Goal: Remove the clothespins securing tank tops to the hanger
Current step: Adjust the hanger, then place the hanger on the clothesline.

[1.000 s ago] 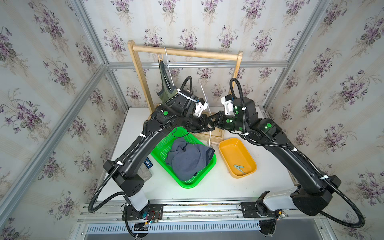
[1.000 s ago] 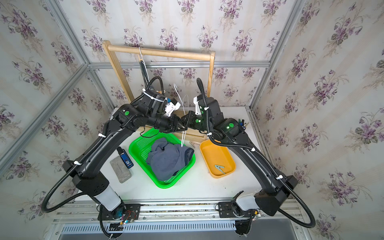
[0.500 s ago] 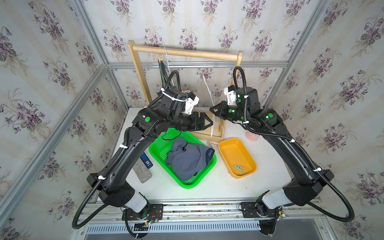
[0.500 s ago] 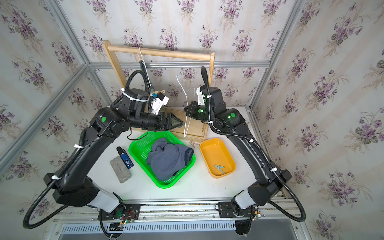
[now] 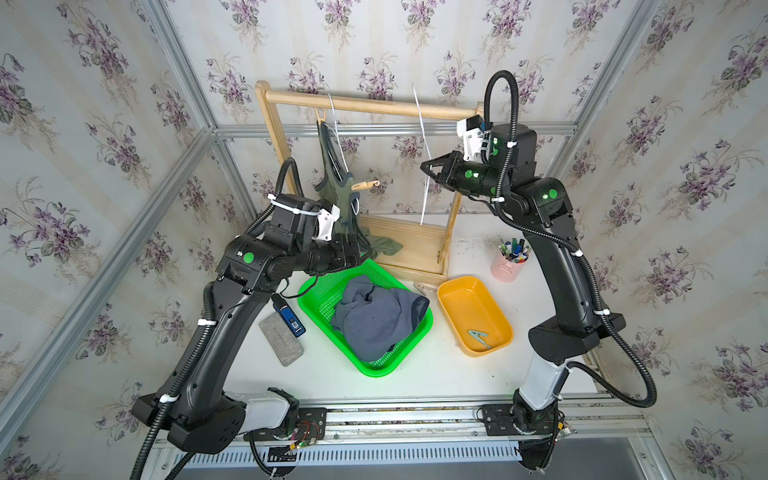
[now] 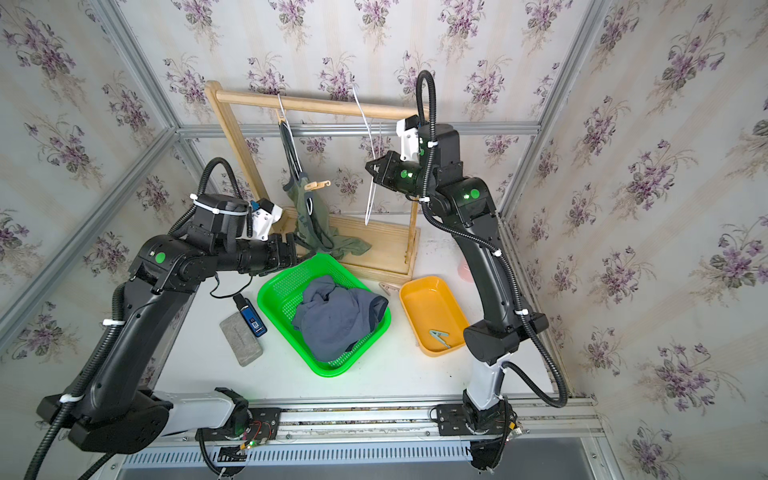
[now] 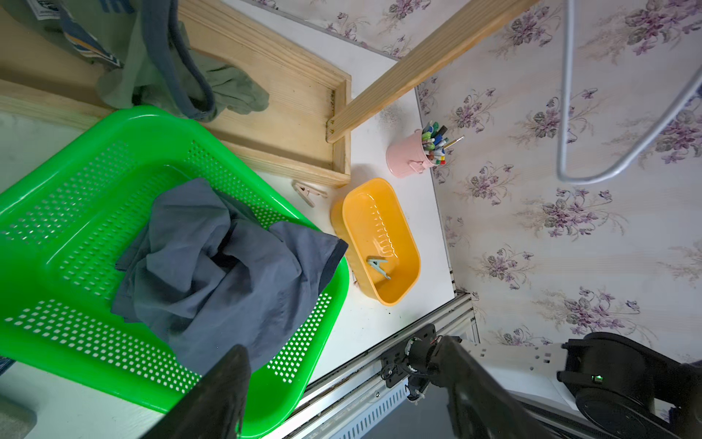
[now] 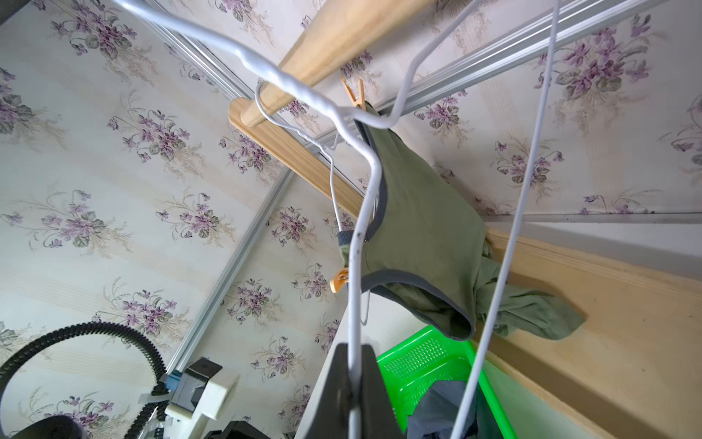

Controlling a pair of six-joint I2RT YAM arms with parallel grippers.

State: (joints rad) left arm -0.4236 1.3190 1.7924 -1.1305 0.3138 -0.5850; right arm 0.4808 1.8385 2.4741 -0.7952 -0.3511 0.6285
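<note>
The right claw [image 8: 353, 347] was clamped on a bare hanger [image 8: 359, 243]; beyond its tips hung the green top [image 8: 421, 213], a wooden pin [image 8: 339, 279] on its edge. The left claw [image 7: 340, 343] stood open and empty, the navy top [image 7: 212, 258] in the basket [image 7: 76, 171] just ahead, a grey-green pin [image 7: 378, 264] in the tray [image 7: 402, 228] beyond.

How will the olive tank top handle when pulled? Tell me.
Probably floppy: the olive tank top sags, its hem bunched on the rack base. Likely light: a thin wire hanger carries it. It may resist pulling, since a wooden clothespin pins it.
</note>
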